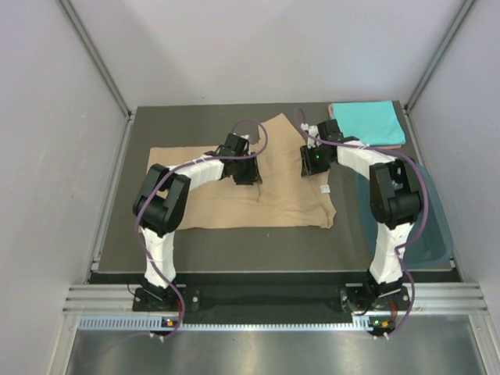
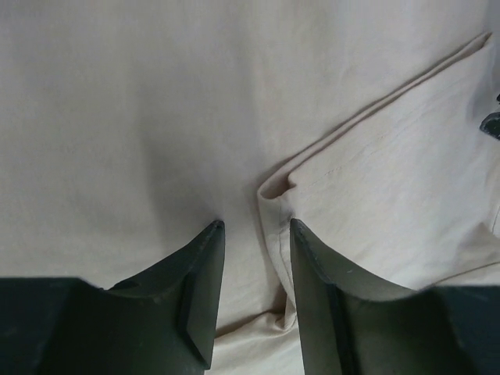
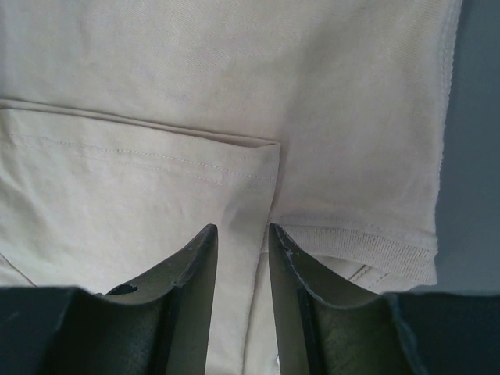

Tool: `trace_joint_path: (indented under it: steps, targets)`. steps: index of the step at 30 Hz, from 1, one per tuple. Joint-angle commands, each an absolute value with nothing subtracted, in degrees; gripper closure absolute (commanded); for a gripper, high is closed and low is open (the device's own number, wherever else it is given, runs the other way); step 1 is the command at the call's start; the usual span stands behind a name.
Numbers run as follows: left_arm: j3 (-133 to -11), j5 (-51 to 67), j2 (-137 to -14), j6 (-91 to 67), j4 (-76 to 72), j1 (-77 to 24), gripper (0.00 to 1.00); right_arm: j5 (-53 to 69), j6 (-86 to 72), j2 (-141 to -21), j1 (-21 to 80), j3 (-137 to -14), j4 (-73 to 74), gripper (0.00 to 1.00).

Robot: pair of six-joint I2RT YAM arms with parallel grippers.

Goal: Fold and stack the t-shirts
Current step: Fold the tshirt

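The tan shirt point(image 1: 273, 195) lies spread flat on the counter point(image 1: 156, 117), under both pairs of jaws. The left jaws point down at it and stand partly apart with bare cloth showing in the gap. They hold nothing. A raised crease point(image 2: 275, 187) in the tan shirt ends just ahead of their tips and runs off ahead and to their right. The right jaws stand narrower, also with a clear gap, and grip nothing. The folded edge of a sleeve point(image 3: 141, 156) lies just ahead of them and to their left, and its corner reaches the gap. The ribbed collar point(image 3: 367, 246) sits just right of the right-hand jaw, at the shirt's edge.

Beyond the right jaws and off to their right, the turquoise shirt point(image 1: 367, 121) lies folded in a neat rectangle on a pink shirt point(image 1: 394, 145), of which only an edge shows.

Behind the right jaws and to their right sits a dark teal tub point(image 1: 439, 226). The right arm point(image 1: 394, 195) crosses over it and hides much of its inside.
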State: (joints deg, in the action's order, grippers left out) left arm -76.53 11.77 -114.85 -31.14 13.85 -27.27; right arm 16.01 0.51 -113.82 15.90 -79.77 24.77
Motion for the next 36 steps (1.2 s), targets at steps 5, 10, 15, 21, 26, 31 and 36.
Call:
trace_joint_path:
  steps: [5,10,15,21,26,31,36]
  targets:
    - [-79.36,10.99,-117.24,-30.76,9.58,-27.95,0.56,17.14,3.34,-115.04,14.86,-82.44,20.39,0.65]
    - [-80.33,11.42,-118.39,-30.24,9.58,-28.3,0.57,17.67,3.6,-115.58,14.85,-82.35,18.99,0.65]
    - [-81.82,11.69,-119.71,-30.06,10.46,-28.48,0.62,18.63,3.78,-116.98,14.85,-84.02,19.25,0.66]
    - [-82.62,10.72,-119.09,-30.06,11.51,-28.65,0.83,19.25,3.78,-116.72,14.85,-83.94,18.72,0.79]
    - [-83.14,10.2,-117.69,-30.76,11.78,-29.09,1.0,18.63,3.69,-113.21,14.94,-82.0,16.53,1.0]
    - [-83.32,8.44,-116.02,-31.81,12.3,-29.53,1.0,17.49,3.78,-110.83,15.47,-80.95,15.73,1.0]
    - [-83.41,5.63,-114.7,-32.87,13.01,-29.53,1.0,17.14,4.04,-108.72,15.64,-80.51,14.85,1.0]
